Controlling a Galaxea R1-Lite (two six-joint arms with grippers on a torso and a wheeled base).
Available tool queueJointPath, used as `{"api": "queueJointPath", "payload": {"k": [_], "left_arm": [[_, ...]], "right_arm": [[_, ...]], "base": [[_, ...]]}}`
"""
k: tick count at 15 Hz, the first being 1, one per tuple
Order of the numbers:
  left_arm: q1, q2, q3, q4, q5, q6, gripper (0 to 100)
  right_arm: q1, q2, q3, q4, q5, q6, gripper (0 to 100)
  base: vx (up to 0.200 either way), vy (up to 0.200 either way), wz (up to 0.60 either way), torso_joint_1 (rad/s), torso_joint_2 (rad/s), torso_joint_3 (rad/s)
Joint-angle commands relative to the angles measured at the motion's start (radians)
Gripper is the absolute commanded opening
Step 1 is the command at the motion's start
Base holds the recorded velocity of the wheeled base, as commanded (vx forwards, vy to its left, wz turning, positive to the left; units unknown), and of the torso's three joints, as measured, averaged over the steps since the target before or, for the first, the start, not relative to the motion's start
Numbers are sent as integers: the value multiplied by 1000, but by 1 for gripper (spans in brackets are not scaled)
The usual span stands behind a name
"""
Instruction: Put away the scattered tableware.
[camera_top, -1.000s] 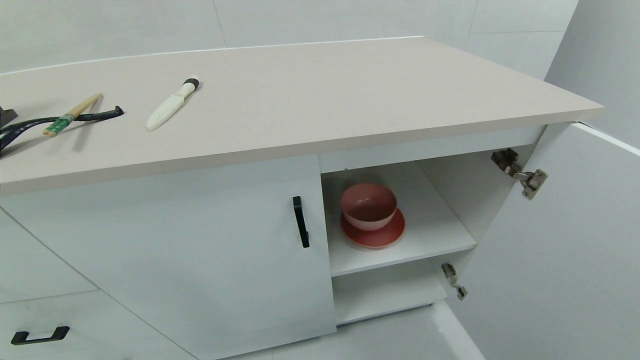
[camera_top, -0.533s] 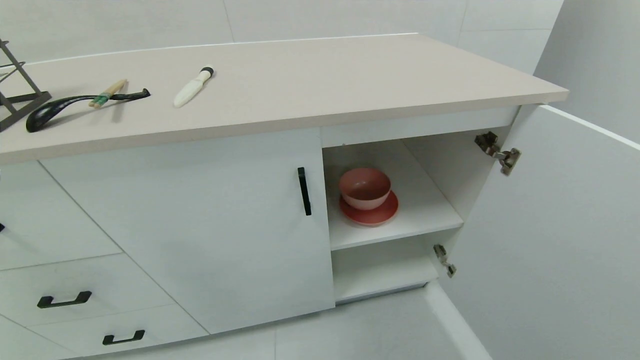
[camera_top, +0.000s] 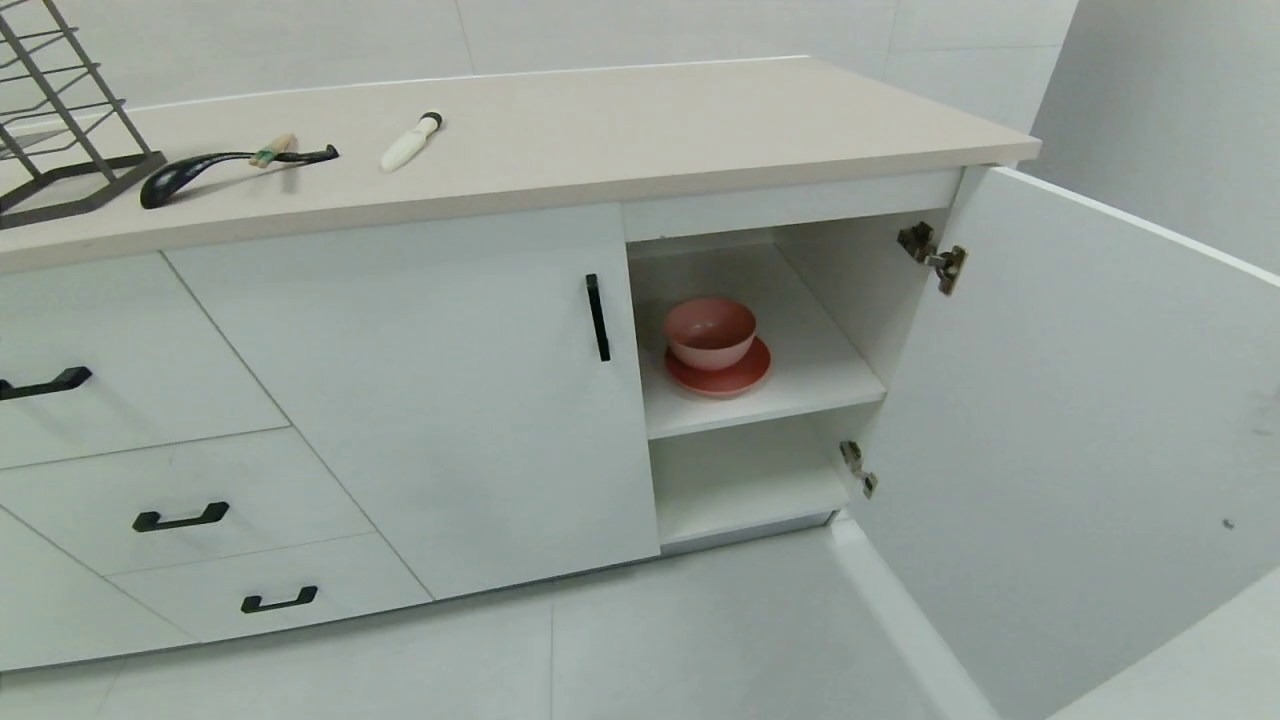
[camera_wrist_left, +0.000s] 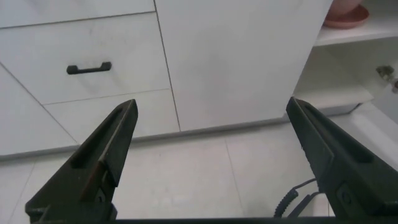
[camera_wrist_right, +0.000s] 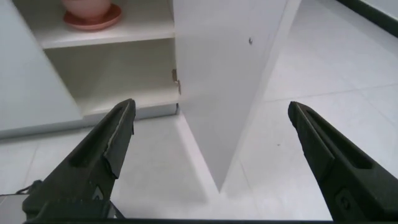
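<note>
Kitchen, white base cabinets (camera_top: 420, 400) under beige countertop (camera_top: 650, 120), tiled wall (camera_top: 650, 30), wire dish rack (camera_top: 75, 190)

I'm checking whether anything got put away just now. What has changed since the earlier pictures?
No object moved; nothing was grasped or released. Only the grippers moved and the head camera drew back, showing more of the drawers and wire rack. The bowl stays on the plate on the cupboard shelf, door open; ladle, chopsticks and white utensil stay on the counter.
</note>
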Motion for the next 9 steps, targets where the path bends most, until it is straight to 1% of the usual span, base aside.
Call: {"api": "queueJointPath", "payload": {"k": [1,3,9], "left_arm": [[0,0,0,-1,1,0,100],[0,0,0,-1,1,3,100],[0,0,0,-1,1,6,100]], "right_arm": [[0,4,0,1,0,-1,100],[0,4,0,1,-1,-1,100],[0,4,0,1,-1,1,100]], "base": [[-200,0,0,2,2,7],[-200,0,0,7,-2,2],[0,-200,0,1,3,5]]}}
